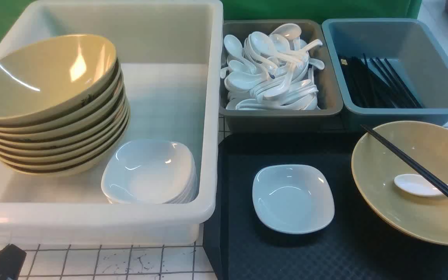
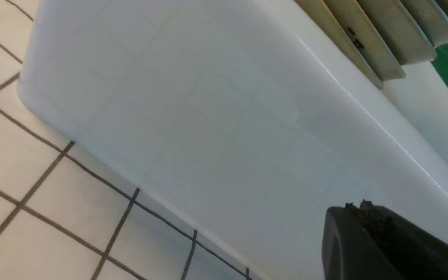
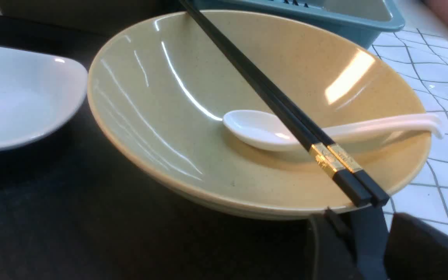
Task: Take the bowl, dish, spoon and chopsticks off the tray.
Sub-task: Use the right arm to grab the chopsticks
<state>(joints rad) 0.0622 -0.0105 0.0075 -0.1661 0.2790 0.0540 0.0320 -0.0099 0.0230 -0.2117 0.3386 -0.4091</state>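
The black tray [image 1: 286, 256] holds the small white dish [image 1: 292, 198] and, at its right, the olive-yellow bowl [image 1: 414, 163]. The white spoon [image 1: 414, 184] lies inside the bowl and the black chopsticks [image 1: 403, 157] rest across its rim over the spoon. In the right wrist view my right gripper [image 3: 368, 241] is open and empty, just outside the bowl [image 3: 169, 109] rim, under the chopsticks' [image 3: 255, 79] gold-banded ends; the spoon [image 3: 263, 130], dish [image 3: 14, 97] and tray [image 3: 53, 217] show there too. My left gripper [image 2: 358, 210] looks shut and empty, low beside the white tub's outer wall.
The white tub [image 1: 91, 217] at left holds a stack of olive bowls [image 1: 49, 97] and a stack of white dishes [image 1: 150, 171]. Behind the tray stand a grey bin [image 1: 282, 116] of spoons and a blue bin [image 1: 403, 112] of chopsticks. The table [image 1: 111, 260] is covered with a white cloth with a dark grid.
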